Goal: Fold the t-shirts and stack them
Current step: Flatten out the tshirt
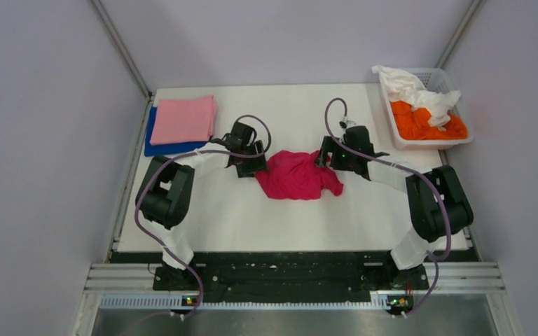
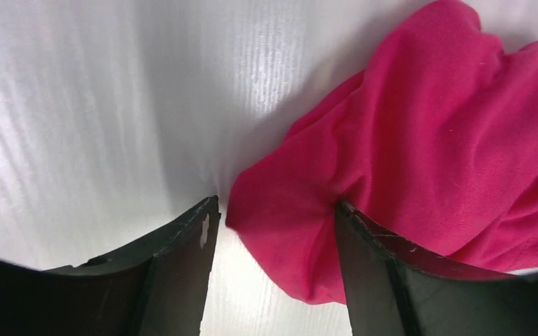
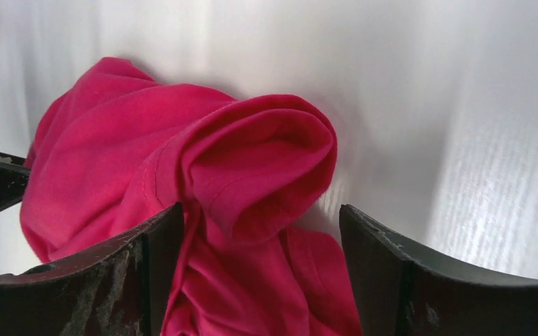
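On the table [image 1: 280,112], mid-way out: red shirt [image 1: 298,176], crumpled, between both grippers. Spread wide over its left edge, the left gripper [image 2: 277,210], maybe brushing cloth on one side, hard to say. Gaping too, the right gripper [image 3: 259,210], astride a rolled fold, nothing pinched. Further back, far left: folded pink shirt [image 1: 184,119] atop blue shirt [image 1: 155,143]. Far right: basket [image 1: 431,142] holding orange shirt [image 1: 427,124] and white shirt [image 1: 413,87].

I have bare table [image 1: 252,224] to pass along the near side. The magenta-red t-shirt [image 1: 298,176] blocks the middle, the folded pink t-shirt [image 1: 184,119] far left, the basket [image 1: 434,143] far right.
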Tool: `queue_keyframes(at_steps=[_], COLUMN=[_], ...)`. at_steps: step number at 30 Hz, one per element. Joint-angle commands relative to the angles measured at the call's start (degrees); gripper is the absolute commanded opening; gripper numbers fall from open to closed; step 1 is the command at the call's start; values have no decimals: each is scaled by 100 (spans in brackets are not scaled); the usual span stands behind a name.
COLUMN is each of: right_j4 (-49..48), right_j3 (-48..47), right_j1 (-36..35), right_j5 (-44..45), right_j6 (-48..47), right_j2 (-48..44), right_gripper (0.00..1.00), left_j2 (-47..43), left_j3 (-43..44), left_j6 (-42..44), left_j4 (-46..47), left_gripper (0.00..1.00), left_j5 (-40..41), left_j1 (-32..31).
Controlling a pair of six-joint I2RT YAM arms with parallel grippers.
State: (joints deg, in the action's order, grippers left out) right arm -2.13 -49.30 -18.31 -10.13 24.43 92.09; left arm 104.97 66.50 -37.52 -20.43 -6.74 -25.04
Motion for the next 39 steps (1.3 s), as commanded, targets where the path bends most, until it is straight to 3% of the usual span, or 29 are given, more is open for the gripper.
queue_keyframes(at_steps=[1, 3, 4, 5, 6, 8, 10, 11, 12, 20, 27, 32, 36, 39], right_j4=[-597, -542, -594, -659, -719, -744, -711, -673, -580, 202, 365, 122, 728, 1274], right_j3=[-435, -619, -656, -674, -689, -714, -717, -725, -741, -931, -1291, -1153, -457, 191], right_j1=[-145, -186, -209, -223, -248, -302, -368, -401, -429, -599, -605, -610, -606, -609], right_j5=[-285, -326, -313, -262, -234, -113, 105, 235, 354, 619, -1563, -2690, -1840, -611], right_j6=[-64, -50, -53, -19, -10, -35, -170, -233, -281, -602, -481, 11, 307, 481], right_j2=[507, 785, 866, 926, 932, 811, 548, 376, 191, -1993, -3756, -4530, -4932, -4913], right_gripper=[79, 72, 68, 65, 61, 49, 15, 4, 0, 0, 0, 0, 0, 0], left_j2=[205, 310, 339, 344, 304, 110, -260, -499, -736, -2883, -5203, -6212, -6274, -5580], left_j3=[2, -7, -3, 24, 41, 44, -9, -58, -114, -217, -178, -338, -1049, -1420], left_j6=[39, 30, 32, 35, 62, 152, 263, 312, 341, 695, 1078, 1015, 782, 439], left_j4=[345, 370, 392, 394, 402, 453, 555, 626, 688, 774, 811, 866, 941, 651], left_gripper=[65, 51, 32, 6, 0, 0, 0, 0, 0, 0, 0, 0, 0, 0], left_j5=[-647, -686, -714, -725, -734, -705, -645, -584, -523, 97, 267, 0, 696, 1537], left_j1=[13, 12, 9, 8, 10, 8, 2, -4, -13, -182, -381, -381, -383, -383])
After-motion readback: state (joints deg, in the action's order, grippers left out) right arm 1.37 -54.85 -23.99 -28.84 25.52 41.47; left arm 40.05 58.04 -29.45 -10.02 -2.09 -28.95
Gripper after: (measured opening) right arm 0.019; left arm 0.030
